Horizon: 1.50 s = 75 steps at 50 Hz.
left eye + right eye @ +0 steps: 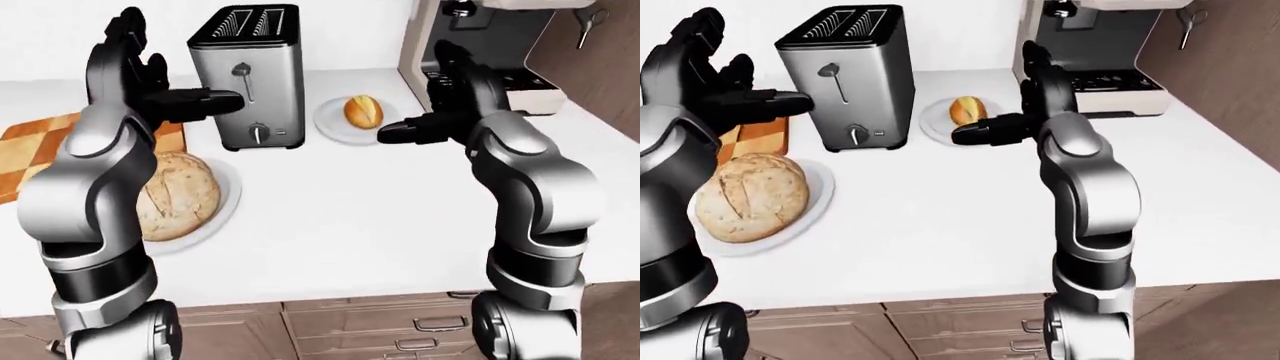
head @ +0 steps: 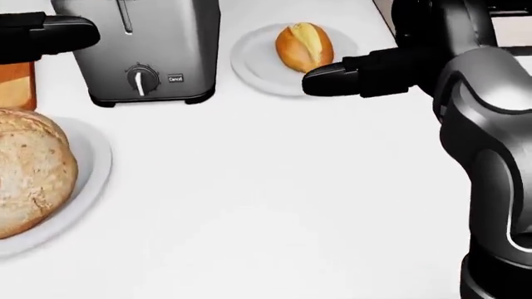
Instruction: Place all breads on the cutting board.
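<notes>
R hand (image 2: pixel 320 80) fingers apart, empty, just beside small roll (image 2: pixel 304 45); I judge it light, crusty; I'd pinch its sides.

A white table (image 1: pixel 970 217) stands against a pale wall (image 1: pixel 960 30). Wooden drawers (image 1: pixel 380 322) with dark handles sit beneath it. Brown panelling (image 1: pixel 1230 82) rises beyond the right robot hand (image 1: pixel 985 131).

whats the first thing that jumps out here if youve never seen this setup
The big round loaf on a white plate at the right-eye view's left, beside the steel toaster. Two black hands hover empty and open: the left hand near the toaster, the right hand by the small roll.
</notes>
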Tool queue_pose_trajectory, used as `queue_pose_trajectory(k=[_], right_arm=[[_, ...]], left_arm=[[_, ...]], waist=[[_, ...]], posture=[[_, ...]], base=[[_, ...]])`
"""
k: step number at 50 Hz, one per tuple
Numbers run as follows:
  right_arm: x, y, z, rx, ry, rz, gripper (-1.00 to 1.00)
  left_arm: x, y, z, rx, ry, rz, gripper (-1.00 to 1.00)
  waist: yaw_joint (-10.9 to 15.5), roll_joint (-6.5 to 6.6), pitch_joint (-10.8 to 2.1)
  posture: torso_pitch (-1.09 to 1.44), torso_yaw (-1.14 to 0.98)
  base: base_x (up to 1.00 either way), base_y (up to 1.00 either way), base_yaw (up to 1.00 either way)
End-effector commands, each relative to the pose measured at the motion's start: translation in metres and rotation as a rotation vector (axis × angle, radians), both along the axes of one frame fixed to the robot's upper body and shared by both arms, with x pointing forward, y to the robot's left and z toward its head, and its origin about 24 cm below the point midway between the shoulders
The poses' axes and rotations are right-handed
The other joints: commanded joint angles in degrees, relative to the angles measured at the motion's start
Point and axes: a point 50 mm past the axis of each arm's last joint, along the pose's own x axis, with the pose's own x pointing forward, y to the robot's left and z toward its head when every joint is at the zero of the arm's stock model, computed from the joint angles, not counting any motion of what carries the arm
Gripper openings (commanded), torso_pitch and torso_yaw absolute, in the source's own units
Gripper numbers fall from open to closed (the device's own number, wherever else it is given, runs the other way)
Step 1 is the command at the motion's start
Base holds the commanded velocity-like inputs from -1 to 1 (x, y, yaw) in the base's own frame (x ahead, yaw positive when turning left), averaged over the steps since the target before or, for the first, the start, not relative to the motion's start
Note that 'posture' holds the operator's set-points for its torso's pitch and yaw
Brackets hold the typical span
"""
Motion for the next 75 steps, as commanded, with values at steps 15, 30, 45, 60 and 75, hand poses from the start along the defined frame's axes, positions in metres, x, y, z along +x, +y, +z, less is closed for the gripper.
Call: queue_pose_trajectory(k=[15,30,45,60,75], right_arm=[[-0.007,-0.006,0.028,-0.031,-0.116,-0.051,1.0],[0.004,-0.018,0.037,-0.084,-0.114,-0.096,1.0],[0.052,-0.008,0.055,-0.266,-0.042,-0.088,1.0],[0.084,-0.006,0.043,-0.313,-0.045,-0.104,0.9],[0.088,-0.01,0.023,-0.307,-0.008,-0.119,0.65]], left_arm=[[-0.013,0.004,0.027,-0.001,-0.12,-0.003,1.0],[-0.011,0.002,0.022,0.002,-0.114,-0.007,1.0],[-0.009,0.003,0.02,-0.003,-0.11,-0.005,1.0],[-0.011,0.008,0.016,-0.007,-0.106,0.005,1.0],[-0.011,0.009,0.015,-0.006,-0.104,0.006,1.0]], waist=[[-0.05,3.98,-3.56],[0.39,0.36,-3.31],[-0.13,1.13,-3.38],[-0.24,1.61,-3.41],[-0.16,1.47,-3.48]], posture=[[0.0,0.0],[0.0,0.0],[0.0,0.0],[0.0,0.0],[0.0,0.0]], base=[[-0.07,0.0,0.48],[0.0,0.0,0.0],[0.0,0.0,0.0],[0.0,0.0,0.0],[0.0,0.0,0.0]])
